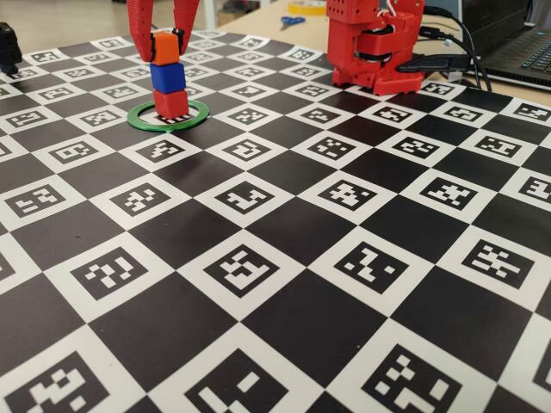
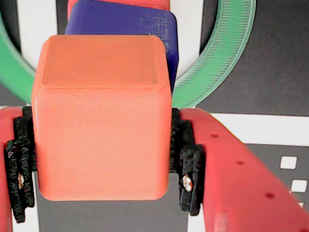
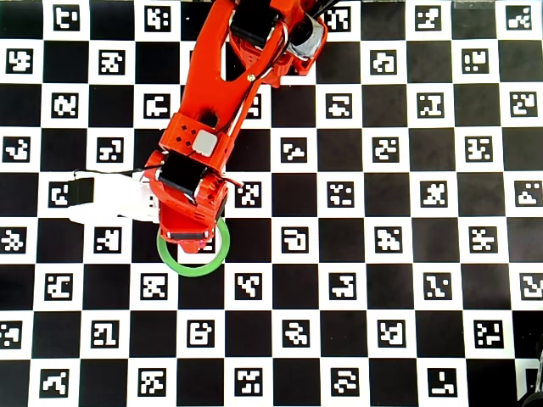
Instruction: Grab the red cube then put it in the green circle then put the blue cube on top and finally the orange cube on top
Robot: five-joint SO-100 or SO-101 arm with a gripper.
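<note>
Orange cube (image 1: 165, 45) — matte plastic, clamped between the jaws of the red gripper (image 1: 166, 43), seated on or just above the blue cube (image 1: 167, 77); contact cannot be told. Blue cube: stacked on the red cube (image 1: 171, 103). Red cube: inside the green circle (image 1: 168, 114) on the checkered mat (image 1: 284, 284). Status — two tiers done, third positioned; release and withdrawal apparently remain. The wrist view shows both pads (image 2: 189, 166) pressing the orange faces.

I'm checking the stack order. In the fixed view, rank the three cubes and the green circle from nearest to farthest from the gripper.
1. orange cube, between the jaws of the gripper, top of the stack.
2. blue cube, directly below.
3. red cube, bottom of the stack.
4. green circle, flat on the mat around the red cube.
</note>
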